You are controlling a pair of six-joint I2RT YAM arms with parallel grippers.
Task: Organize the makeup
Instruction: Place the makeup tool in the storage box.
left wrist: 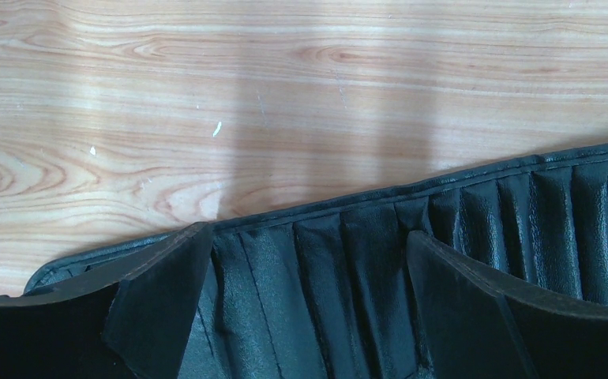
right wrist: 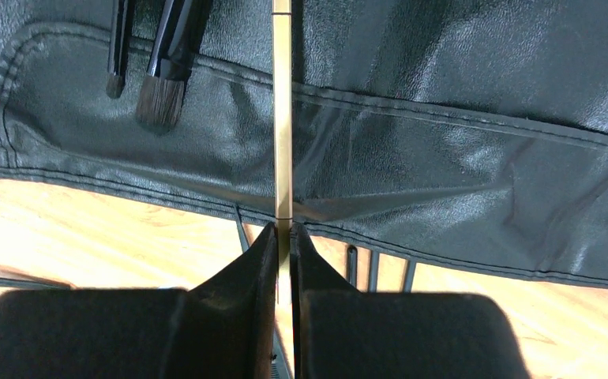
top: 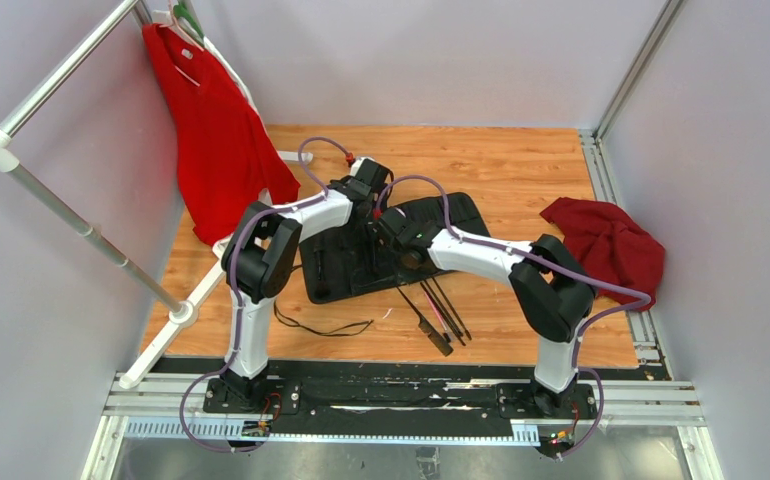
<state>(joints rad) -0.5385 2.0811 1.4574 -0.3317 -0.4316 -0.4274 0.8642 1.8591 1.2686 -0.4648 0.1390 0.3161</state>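
My right gripper (right wrist: 283, 233) is shut on a thin gold-handled makeup tool (right wrist: 283, 118), which runs straight up across the black slotted case (right wrist: 459, 150). Two brushes (right wrist: 161, 95) sit tucked in the case at the upper left of the right wrist view. Several thin black makeup tools (top: 443, 315) lie loose on the wood just in front of the case (top: 336, 265). My left gripper (left wrist: 309, 308) is open, its fingers (left wrist: 159, 308) spread wide over the pleated slots (left wrist: 364, 268) near the case's far edge. In the top view both grippers meet over the case, left (top: 366, 185) and right (top: 389, 228).
A thin black looped cord (top: 323, 326) lies left of the loose tools. A red cloth (top: 606, 245) is crumpled at the table's right edge. A red shirt (top: 216, 130) hangs from a white rack (top: 81, 225) at the left. Grey walls close in both sides.
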